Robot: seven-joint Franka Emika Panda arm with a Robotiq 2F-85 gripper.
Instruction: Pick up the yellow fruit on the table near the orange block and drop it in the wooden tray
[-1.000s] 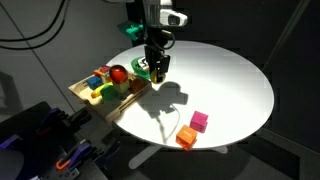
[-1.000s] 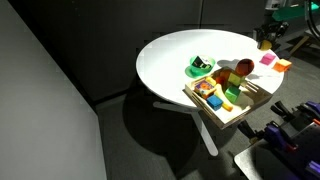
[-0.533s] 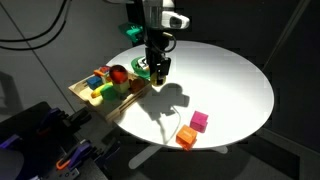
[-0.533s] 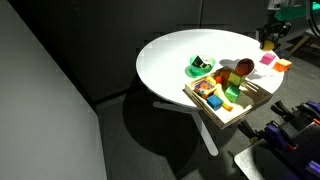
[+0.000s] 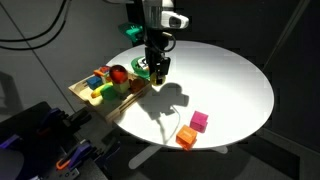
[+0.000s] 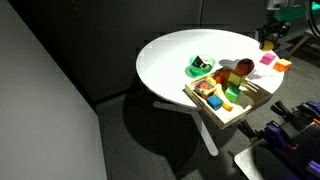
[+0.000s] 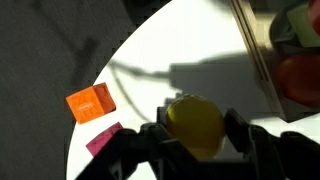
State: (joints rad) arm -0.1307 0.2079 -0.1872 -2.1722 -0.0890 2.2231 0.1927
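My gripper (image 5: 157,68) is shut on the yellow fruit (image 7: 194,123) and holds it above the white round table (image 5: 220,80). In the wrist view the fruit sits between the two dark fingers. In an exterior view the gripper (image 6: 268,40) hangs over the table's far side. The wooden tray (image 5: 88,92) lies at the table's edge, left of the gripper, and holds several toys. It also shows in an exterior view (image 6: 250,100). The orange block (image 5: 186,137) lies near the table's front edge; it also shows in the wrist view (image 7: 91,103).
A pink block (image 5: 199,121) lies beside the orange block, also in the wrist view (image 7: 103,140). A green dish (image 6: 200,67) stands on the table next to the tray. A red fruit (image 5: 118,73) lies in the tray. Dark equipment (image 5: 50,140) stands below the table.
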